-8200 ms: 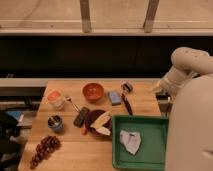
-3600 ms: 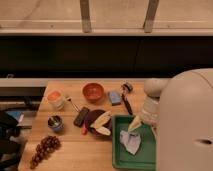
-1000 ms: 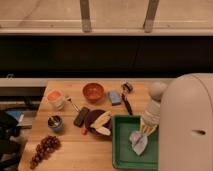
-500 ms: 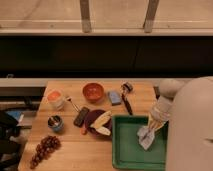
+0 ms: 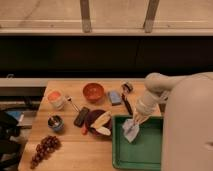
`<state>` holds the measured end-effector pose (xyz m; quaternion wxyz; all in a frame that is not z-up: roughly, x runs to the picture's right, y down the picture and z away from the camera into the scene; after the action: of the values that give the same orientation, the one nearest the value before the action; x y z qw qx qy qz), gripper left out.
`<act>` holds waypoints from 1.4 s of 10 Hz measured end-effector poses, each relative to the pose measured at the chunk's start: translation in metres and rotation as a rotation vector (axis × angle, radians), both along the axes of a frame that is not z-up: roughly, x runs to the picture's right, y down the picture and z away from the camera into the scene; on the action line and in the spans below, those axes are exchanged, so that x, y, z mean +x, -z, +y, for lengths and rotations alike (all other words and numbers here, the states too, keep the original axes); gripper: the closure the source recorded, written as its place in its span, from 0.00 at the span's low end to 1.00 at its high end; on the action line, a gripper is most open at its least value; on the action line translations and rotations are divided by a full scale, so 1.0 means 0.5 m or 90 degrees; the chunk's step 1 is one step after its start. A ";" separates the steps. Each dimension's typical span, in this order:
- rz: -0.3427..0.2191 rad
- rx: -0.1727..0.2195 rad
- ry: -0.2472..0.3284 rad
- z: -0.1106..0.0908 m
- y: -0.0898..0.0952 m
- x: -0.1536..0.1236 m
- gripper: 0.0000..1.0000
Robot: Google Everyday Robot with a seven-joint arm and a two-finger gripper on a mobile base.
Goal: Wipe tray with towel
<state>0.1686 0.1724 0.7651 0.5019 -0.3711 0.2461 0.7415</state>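
1. The end effector (image 5: 135, 119) is over the upper left part of the green tray (image 5: 146, 151), just inside the tray's far rim. It is closed on the upper end of the towel (image 5: 130, 131).
2. The towel is pale and bunched. It trails down and to the left from the grasp onto the tray floor, near the tray's left wall.
3. The tray sits at the near right corner of the wooden counter (image 5: 75, 150). Its floor to the right of the towel and toward the near edge is bare green.
4. The robot's white arm (image 5: 150, 95) comes in from the right over the tray's far rim, and the robot's body (image 5: 191, 125) hides the tray's right side.
5. Just beside the tray's left wall is a dark plate (image 5: 93, 123) carrying banana pieces (image 5: 101, 120). A small red item (image 5: 84, 131) lies at the plate's left edge.
6. Beyond the tray's far rim, near the arm, lie a black-handled tool (image 5: 128, 104), a blue sponge (image 5: 115, 97) and a small round object (image 5: 127, 86).
7. Further left are an orange bowl (image 5: 93, 92), a cup with orange contents (image 5: 55, 98), a spoon (image 5: 72, 104), a black rectangular object (image 5: 81, 116) and a small metal cup (image 5: 55, 122).
8. A bunch of grapes (image 5: 44, 148) lies near the counter's near left corner, with open wood between it and the tray.
9. Behind the counter runs a dark wall (image 5: 100, 55), with a bright window ledge and two posts (image 5: 86, 15) above it.
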 end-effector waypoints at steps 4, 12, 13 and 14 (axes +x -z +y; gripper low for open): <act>-0.019 -0.003 0.028 0.030 0.022 -0.039 1.00; 0.129 -0.072 0.020 0.088 0.002 0.209 1.00; 0.131 -0.068 0.019 0.080 -0.001 0.214 1.00; 0.128 -0.062 0.019 0.067 -0.008 0.206 1.00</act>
<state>0.2714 0.2062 0.7692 0.4670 -0.3154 0.3365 0.7545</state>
